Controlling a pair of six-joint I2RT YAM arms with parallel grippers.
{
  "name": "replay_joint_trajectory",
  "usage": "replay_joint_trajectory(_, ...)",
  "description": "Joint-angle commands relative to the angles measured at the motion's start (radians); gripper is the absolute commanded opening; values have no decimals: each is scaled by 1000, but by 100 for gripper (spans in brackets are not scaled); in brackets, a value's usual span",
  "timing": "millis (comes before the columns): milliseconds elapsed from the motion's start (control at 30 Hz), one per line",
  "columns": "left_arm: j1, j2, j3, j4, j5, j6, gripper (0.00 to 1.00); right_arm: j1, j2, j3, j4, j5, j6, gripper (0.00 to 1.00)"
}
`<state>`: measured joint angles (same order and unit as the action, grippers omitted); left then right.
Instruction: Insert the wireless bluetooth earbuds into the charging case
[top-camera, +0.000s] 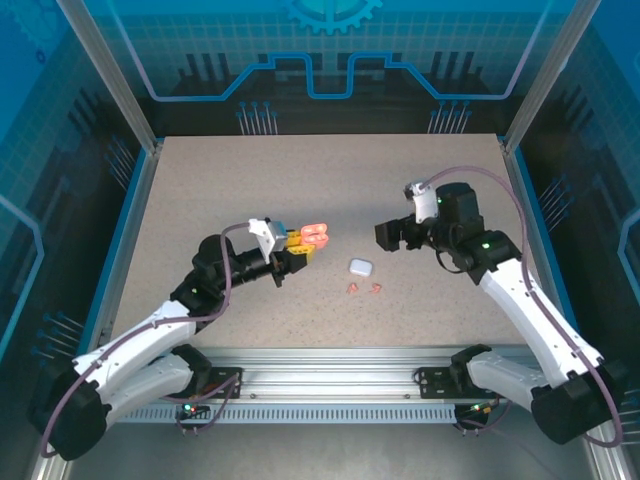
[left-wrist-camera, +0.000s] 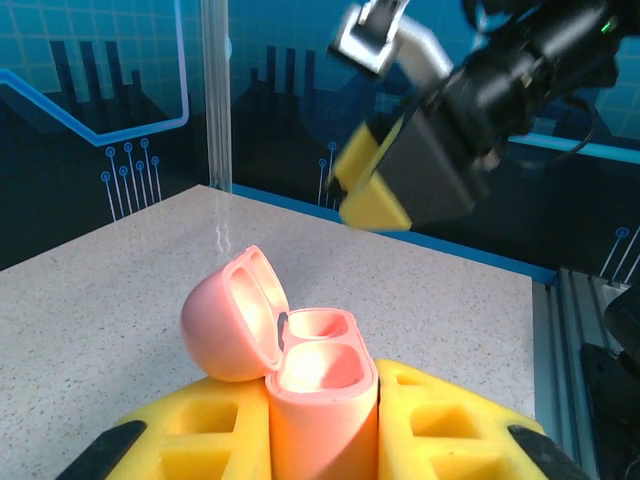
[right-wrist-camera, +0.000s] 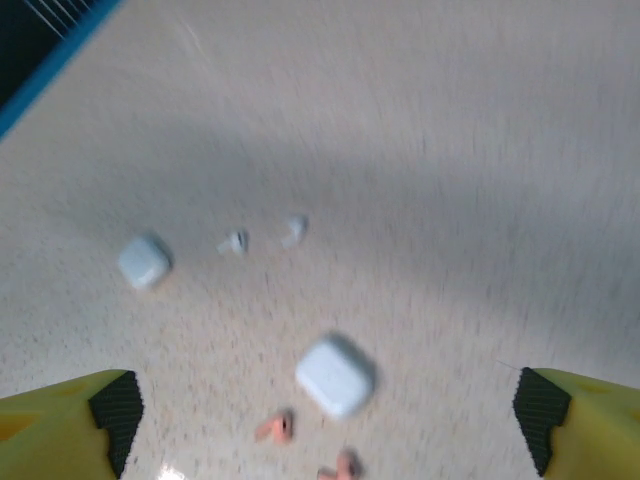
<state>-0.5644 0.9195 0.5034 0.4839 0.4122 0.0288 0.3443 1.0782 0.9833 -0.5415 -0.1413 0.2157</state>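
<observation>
1. We saw the left gripper (top-camera: 301, 247) clamped tight on a pink charging case (left-wrist-camera: 320, 385), its yellow fingers (left-wrist-camera: 205, 430) pressing the base from both sides; the case was held above the table (top-camera: 200, 180), left of centre
2. The lid (left-wrist-camera: 225, 320) of that case stood hinged open, tipped towards the left in the left wrist view, and both wells (left-wrist-camera: 318, 362) in the base looked empty
3. The right gripper (right-wrist-camera: 322, 415) hung over the table right of centre, facing the left one, its jaws spread wide with nothing between them
4. Two salmon-pink earbuds (top-camera: 352, 289) lay on the table near the middle, side by side, just on the near side of a shut white case (top-camera: 360, 266) and apart from it
5. From the right wrist, two white earbuds (right-wrist-camera: 293, 230) lay close together on the table farther from that gripper than the white case, and a second white case (right-wrist-camera: 145, 262) sat near them, off to one side
6. That view was blurred, so we could not tell which way any bud was turned
</observation>
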Motion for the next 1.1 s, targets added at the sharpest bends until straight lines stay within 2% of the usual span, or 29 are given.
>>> replay_joint_trajectory(0, -8, -22, -14, 35, -23, 25, 0, -22, 49, -64, -102, -6, 129, 89)
replay_joint_trajectory(233, -7, -28, -17, 35, -22, 29, 0, 3, 215, -140, -134, 42, 200, 60)
replay_joint_trajectory(300, -7, -27, -19, 34, -24, 32, 0, 25, 266, -140, -125, 56, 217, 56)
replay_joint_trajectory(667, -7, -30, -23, 32, -23, 33, 0, 141, 475, -50, -99, 117, 279, 47)
replay_joint_trajectory(1067, -8, -40, -29, 21, -28, 33, 0, 183, 559, -28, -90, 108, 305, 44)
